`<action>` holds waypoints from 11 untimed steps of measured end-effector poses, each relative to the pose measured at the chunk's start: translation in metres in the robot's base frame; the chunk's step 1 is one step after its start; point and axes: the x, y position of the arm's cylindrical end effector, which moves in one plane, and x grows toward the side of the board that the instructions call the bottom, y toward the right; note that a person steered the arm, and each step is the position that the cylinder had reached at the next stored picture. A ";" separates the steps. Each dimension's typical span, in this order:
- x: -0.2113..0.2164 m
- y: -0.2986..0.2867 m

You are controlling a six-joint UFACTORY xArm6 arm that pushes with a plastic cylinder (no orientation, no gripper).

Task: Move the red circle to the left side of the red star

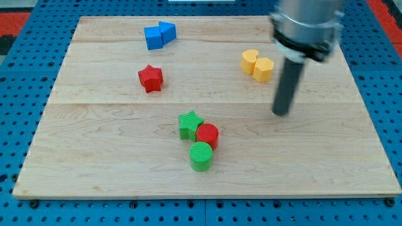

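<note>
Nearest the view's bottom, the green circle (pixel 201 156) touches the red circle (pixel 207 135), which is snug against the green star (pixel 190 124). My tip (pixel 281 113) is off to their right, touching nothing, no fingers on this rod. Further up: red star (pixel 150 78), yellow blocks (pixel 257 64), blue blocks (pixel 159 35).

From my screen: two blue plastic blocks (pixel 159 34) touching near the wooden board's (pixel 94 157) top edge, two yellow plastic blocks (pixel 257 64) touching toward its right edge, green plastic star (pixel 190 124) and green plastic cylinder (pixel 201 156) toward the bottom edge.

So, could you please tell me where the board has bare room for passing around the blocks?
Bare: the bottom-left, below the red star and left of the green star; also the bottom-right, below my tip. Crowded: the red circle touches the green star and green circle.
</note>
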 end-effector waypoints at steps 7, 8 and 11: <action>0.041 -0.280; 0.006 -0.292; -0.017 -0.315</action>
